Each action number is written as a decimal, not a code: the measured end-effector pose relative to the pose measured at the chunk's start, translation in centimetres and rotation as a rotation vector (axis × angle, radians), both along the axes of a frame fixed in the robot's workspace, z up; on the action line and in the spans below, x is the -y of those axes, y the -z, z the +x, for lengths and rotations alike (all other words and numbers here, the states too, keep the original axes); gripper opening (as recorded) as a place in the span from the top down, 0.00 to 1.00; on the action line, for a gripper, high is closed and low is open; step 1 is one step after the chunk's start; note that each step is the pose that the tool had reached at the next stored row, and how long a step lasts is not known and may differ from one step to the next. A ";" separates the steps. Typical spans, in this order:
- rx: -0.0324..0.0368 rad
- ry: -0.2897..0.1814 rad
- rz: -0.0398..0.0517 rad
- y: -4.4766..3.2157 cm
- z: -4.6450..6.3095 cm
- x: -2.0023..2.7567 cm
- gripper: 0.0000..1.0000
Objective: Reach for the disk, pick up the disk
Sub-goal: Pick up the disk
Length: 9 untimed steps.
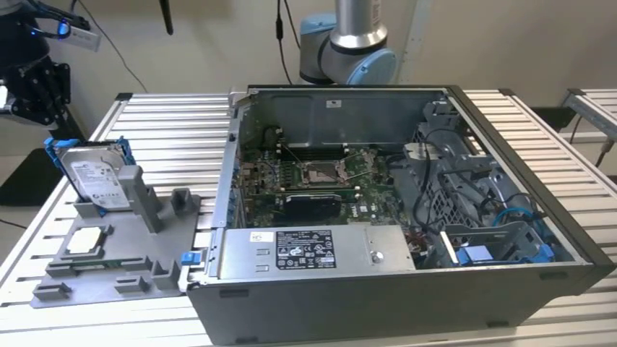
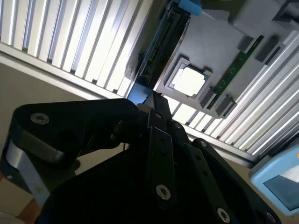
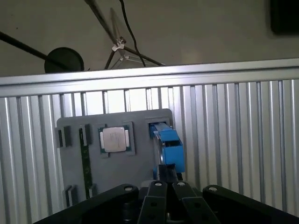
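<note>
Flat silver-grey metal disk, white label, blue side rails: propped upright, slightly tilted, in grey plastic fixture on slatted aluminium worktop, exterior view's left. Black pincer: closed, empty, well clear of disk. Advice: open wide, centre over top edge, match tilt, avoid fixture posts.

You'll see a silver-grey disk with a white label and blue side rails. The holder is matte grey and the chip has a white top. The table is pale silver, ribbed in long stripes. The computer case is dark grey, its board is green, and the gripper is black.
</note>
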<state>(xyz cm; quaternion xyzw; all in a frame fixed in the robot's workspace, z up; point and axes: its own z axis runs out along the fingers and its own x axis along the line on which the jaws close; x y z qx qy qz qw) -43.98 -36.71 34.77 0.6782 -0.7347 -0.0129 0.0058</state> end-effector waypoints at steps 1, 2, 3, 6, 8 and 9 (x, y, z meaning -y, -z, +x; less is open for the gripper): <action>0.0000 0.000 0.0000 0.00 0.0 0.00 1.00; 0.0000 0.000 0.0000 0.00 0.0 0.00 1.00; 0.0000 -0.004 0.0000 0.01 0.0 0.00 1.00; 0.0000 -0.037 0.0000 0.01 0.0 0.00 1.00; 0.0000 -0.039 0.0000 0.02 0.0 0.00 1.00; 0.0001 -0.039 0.0000 0.02 0.0 0.00 1.00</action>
